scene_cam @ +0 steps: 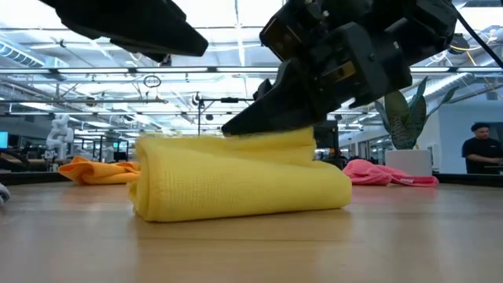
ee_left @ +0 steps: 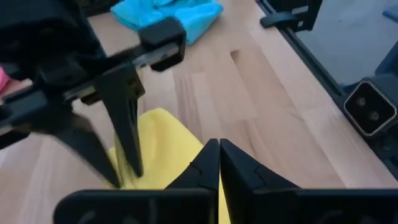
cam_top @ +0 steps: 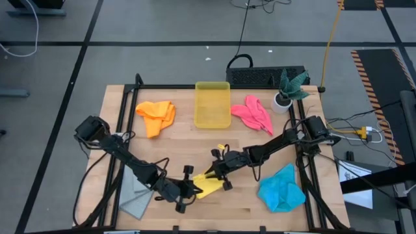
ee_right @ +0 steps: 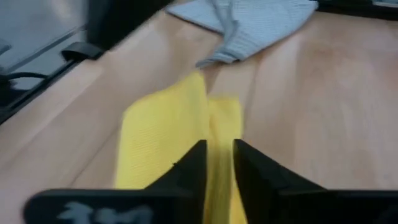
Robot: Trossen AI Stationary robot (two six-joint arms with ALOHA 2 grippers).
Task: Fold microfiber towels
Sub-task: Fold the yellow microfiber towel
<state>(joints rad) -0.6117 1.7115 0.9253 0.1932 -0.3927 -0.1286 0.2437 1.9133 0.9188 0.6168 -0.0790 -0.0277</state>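
The yellow towel (cam_top: 209,186) lies folded over on the desk (cam_top: 247,209) near its front edge, between the two arms; in the high view its long axis runs on a slant, from the front-left up toward the right gripper (cam_top: 221,170), with one corner poking out at the far end; the low view shows it as a doubled roll, fold edge rounded and lying flat on the wood.

The right gripper sits directly on top of that towel at its far-right end; its fingers (ee_right: 193,163) stand a little apart with a strip of yellow cloth showing in the gap, so my reading is that it is letting go of the edge, not gripping it firmly. The left gripper (cam_top: 186,191) hovers over the towel's near-left end, clear of the cloth; its fingers (ee_left: 208,165) are pressed together with nothing between them.

Both arms are close, one at each end of the long axis; the next fold probably turns on carrying one short end along that axis over the other.

The grey towel (cam_top: 135,195) lies flat at the front-left; the blue towel (cam_top: 281,189) is bunched at the front-right; the orange towel (cam_top: 156,115) and pink towel (cam_top: 253,113) wait crumpled at the back, either side of the yellow bin (cam_top: 212,104).
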